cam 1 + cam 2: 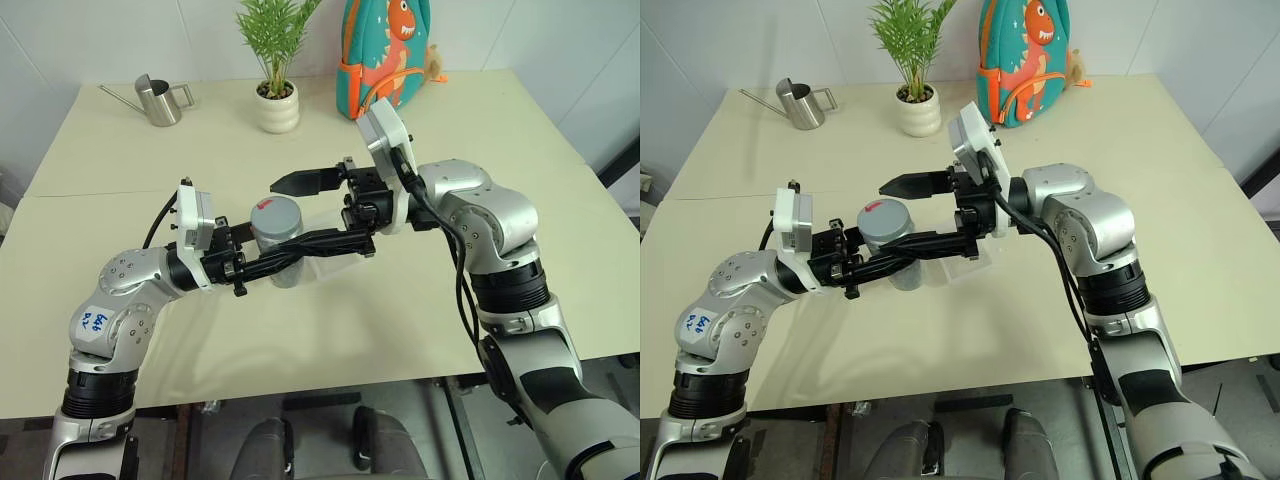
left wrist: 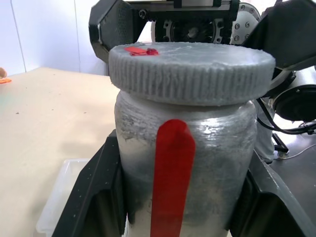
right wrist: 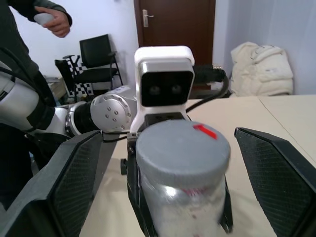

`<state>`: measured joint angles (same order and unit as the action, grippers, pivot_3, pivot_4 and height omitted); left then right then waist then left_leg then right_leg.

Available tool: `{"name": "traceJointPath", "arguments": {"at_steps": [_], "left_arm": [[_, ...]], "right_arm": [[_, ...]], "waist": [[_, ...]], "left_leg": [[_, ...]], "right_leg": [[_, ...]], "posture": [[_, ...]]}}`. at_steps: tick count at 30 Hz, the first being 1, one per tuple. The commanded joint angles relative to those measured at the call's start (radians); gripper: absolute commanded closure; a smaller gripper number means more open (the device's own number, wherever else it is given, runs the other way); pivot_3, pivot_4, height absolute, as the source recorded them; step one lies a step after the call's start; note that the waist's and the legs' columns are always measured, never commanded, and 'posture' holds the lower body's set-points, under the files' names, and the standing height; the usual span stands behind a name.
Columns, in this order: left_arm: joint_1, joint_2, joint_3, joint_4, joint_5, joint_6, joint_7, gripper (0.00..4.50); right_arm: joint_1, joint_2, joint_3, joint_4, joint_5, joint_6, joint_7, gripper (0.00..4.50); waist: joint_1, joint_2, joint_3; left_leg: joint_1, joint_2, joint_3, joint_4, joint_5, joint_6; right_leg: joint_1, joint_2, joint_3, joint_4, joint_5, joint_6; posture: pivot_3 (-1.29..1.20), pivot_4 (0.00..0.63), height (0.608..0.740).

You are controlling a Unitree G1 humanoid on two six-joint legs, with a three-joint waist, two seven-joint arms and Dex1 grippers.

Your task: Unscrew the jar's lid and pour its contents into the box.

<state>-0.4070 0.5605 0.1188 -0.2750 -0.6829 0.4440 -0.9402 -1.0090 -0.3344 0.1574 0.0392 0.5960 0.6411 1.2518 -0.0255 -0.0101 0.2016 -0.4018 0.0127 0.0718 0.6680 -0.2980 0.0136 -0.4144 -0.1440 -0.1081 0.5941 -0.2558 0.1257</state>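
Head views: The left gripper (image 1: 300, 250) is clamped on the jar (image 1: 277, 240), one black finger on each side of the body, holding it upright above the table (image 1: 120, 160). The lid (image 1: 276, 214) sits on the neck, still screwed on. The right gripper (image 1: 930, 215) has its fingers spread wide, one above and behind the lid, one below beside the jar, neither touching. The box (image 1: 965, 270) lies on the table just beyond the left fingertips, partly hidden; its fill cannot be judged.

Left wrist view: The jar (image 2: 185, 163) fills the space between the two fingers, red stripe facing the camera. The wall is clouded, so the contents cannot be made out here. A corner of the box (image 2: 57, 197) shows beneath, apparently empty.

Right wrist view: The lid (image 3: 182, 145) stands centred between the wide fingers. Pale material shows inside the jar (image 3: 185, 212).

Hazards: If the right fingers close off-centre, the lid may slip. Twisting may rotate the jar within the left grip. Tilting before removal achieves nothing; tilting off the box spills contents.
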Motion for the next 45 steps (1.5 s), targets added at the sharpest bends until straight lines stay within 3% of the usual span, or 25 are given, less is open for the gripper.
{"name": "traceJointPath", "arguments": {"at_steps": [1, 10, 20, 32, 45], "left_arm": [[-0.002, -0.005, 0.007, -0.046, -0.022, -0.009, 0.000, 2.28], [0.001, -0.016, 0.005, -0.051, -0.021, -0.009, 0.006, 2.28], [0.010, -0.017, 0.007, -0.059, -0.020, -0.009, 0.011, 2.28], [0.011, -0.014, 0.004, -0.058, -0.021, -0.008, 0.007, 2.28], [0.015, -0.005, 0.013, -0.066, -0.026, 0.002, 0.008, 2.28]], "right_arm": [[-0.040, 0.025, 0.011, -0.024, -0.001, -0.004, -0.016, 0.02], [-0.076, 0.074, 0.031, 0.049, -0.054, -0.051, -0.038, 0.02], [-0.064, 0.052, 0.017, 0.070, -0.073, -0.057, -0.026, 0.02], [-0.040, 0.005, 0.005, 0.062, -0.061, -0.042, -0.006, 0.02], [-0.032, 0.034, 0.010, -0.020, 0.003, 0.007, -0.013, 0.02]], "waist": [[0.000, 0.000, 0.000], [-0.001, 0.000, 0.000], [-0.001, 0.000, 0.000], [-0.001, 0.000, 0.000], [-0.001, 0.000, 0.000]], "left_leg": [[0.000, 0.000, 0.000, 0.000, 0.000, 0.000], [0.000, 0.000, 0.000, 0.000, 0.000, 0.000], [0.000, 0.000, 0.000, 0.000, 0.000, 0.000], [0.000, 0.000, 0.000, 0.000, 0.000, 0.000], [0.000, 0.000, 0.000, 0.000, 0.000, 0.000]], "right_leg": [[0.000, 0.000, 0.000, 0.000, 0.000, 0.000], [0.000, 0.000, 0.000, 0.000, 0.000, 0.000], [0.000, 0.000, 0.000, 0.000, 0.000, 0.000], [0.000, 0.000, 0.000, 0.000, 0.000, 0.000], [0.000, 0.000, 0.000, 0.000, 0.000, 0.000]], "posture": [[0.00, 0.150, 0.740], [0.00, 0.150, 0.740], [0.00, 0.150, 0.740], [0.00, 0.150, 0.740], [0.00, 0.150, 0.740]]}}
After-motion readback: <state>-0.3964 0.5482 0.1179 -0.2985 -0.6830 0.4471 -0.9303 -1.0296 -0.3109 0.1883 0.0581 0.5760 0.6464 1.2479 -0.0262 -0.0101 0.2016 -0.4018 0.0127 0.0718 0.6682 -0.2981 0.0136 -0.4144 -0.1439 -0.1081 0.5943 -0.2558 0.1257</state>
